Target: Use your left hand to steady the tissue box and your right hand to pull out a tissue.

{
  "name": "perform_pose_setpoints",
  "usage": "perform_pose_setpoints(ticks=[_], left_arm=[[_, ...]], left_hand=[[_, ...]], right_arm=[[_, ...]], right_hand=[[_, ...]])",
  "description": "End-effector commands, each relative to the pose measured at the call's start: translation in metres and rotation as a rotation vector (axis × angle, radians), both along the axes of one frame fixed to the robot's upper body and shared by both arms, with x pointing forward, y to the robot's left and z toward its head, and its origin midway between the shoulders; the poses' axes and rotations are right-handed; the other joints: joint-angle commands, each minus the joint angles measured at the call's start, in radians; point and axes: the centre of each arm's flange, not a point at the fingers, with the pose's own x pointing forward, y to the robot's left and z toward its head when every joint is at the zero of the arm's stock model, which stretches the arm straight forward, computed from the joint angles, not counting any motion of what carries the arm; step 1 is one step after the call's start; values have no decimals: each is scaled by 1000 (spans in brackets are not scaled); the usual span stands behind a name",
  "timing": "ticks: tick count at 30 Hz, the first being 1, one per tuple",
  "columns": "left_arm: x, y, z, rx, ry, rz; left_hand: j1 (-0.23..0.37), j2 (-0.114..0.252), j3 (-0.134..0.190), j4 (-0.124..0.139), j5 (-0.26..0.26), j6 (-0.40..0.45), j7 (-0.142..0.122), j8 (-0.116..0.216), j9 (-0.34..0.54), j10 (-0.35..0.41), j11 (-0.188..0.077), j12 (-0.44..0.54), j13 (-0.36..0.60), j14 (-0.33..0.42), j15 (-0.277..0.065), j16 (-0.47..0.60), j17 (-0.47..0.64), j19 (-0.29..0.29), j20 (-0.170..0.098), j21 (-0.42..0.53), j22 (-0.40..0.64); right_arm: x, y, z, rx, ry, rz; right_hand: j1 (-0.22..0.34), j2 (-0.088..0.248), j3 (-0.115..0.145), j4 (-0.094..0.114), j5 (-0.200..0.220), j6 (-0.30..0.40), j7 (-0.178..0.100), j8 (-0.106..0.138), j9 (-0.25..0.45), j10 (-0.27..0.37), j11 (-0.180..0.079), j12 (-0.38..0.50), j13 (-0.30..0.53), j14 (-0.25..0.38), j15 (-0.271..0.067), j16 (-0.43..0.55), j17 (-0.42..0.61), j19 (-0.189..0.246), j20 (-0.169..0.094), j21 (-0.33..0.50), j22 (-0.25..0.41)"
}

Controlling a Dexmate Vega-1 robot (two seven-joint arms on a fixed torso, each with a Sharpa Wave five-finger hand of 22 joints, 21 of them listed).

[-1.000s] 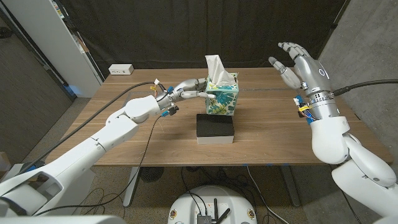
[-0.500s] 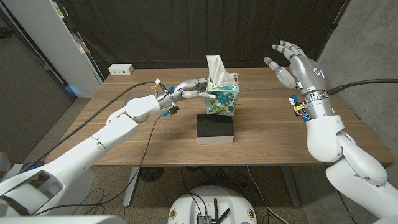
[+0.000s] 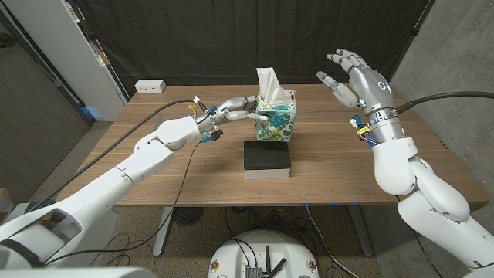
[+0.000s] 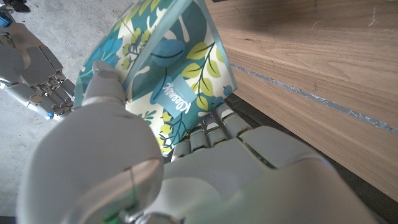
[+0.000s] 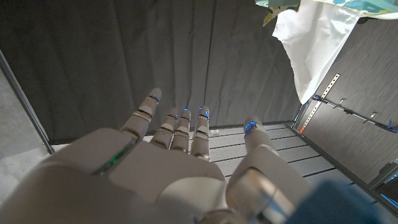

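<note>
- My left hand [image 3: 231,109] grips the tissue box [image 3: 276,122] from its left side; fingers wrapped on the box wall, thumb at the top edge.
- Left wrist view confirms it: my fingers [image 4: 214,127] press the leaf-print side of the box [image 4: 168,74], thumb on the near corner.
- My right hand [image 3: 351,76] is up in the air to the right of the box, well apart from it, fingers spread, holding nothing.
- Right wrist view: my own hand [image 5: 180,155] empty, fingers apart; white tissue [image 5: 311,43] visible beyond the fingertips, no contact.
- Tissue box is held upright in the air above the desk; white tissue [image 3: 268,83] sticks up out of its top.
- Black block [image 3: 267,157] with a white underside lies just in front of the box.
- White power strip [image 3: 150,86] at the desk's far left corner.
</note>
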Motion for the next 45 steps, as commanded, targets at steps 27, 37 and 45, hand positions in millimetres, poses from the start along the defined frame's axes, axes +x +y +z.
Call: perform_pose_setpoints(ticks=[27, 37, 45], left_arm=[[6, 2, 2, 10, 3, -23], [2, 2, 0, 11, -2, -21], [-3, 0, -3, 8, 1, -20]], left_hand=[[-6, 1, 17, -4, 8, 8, 2, 4, 3, -3, 1, -1, 2, -2, -9, 6, 3, 2, -3, 0, 2], [-7, 0, 20, -4, 8, 10, 0, 5, 3, -2, -4, 0, 2, -1, -12, 6, 3, 3, -7, 1, 2], [-8, 0, 22, -4, 8, 6, 3, 3, 4, -3, 3, -1, 2, -3, -8, 6, 3, 2, -3, 0, 2]], right_arm=[[5, 42, 20, -168, -7, 131], [5, 51, 23, -224, 20, 175], [5, 55, 26, -258, 28, 203]], right_hand=[[35, -13, 7, -21, 16, 14, -7, -6, 2, -9, -3, 0, 5, -7, -3, -8, -2, 6, -2, -2, 4], [39, -15, 7, -21, 18, 15, -7, -8, 2, -9, -4, 0, 5, -6, -5, -9, -2, 6, -4, -2, 4], [43, -13, 9, -21, 19, 18, -9, -8, 2, -7, -7, 1, 5, -5, -8, -9, -3, 8, -7, -2, 5]])
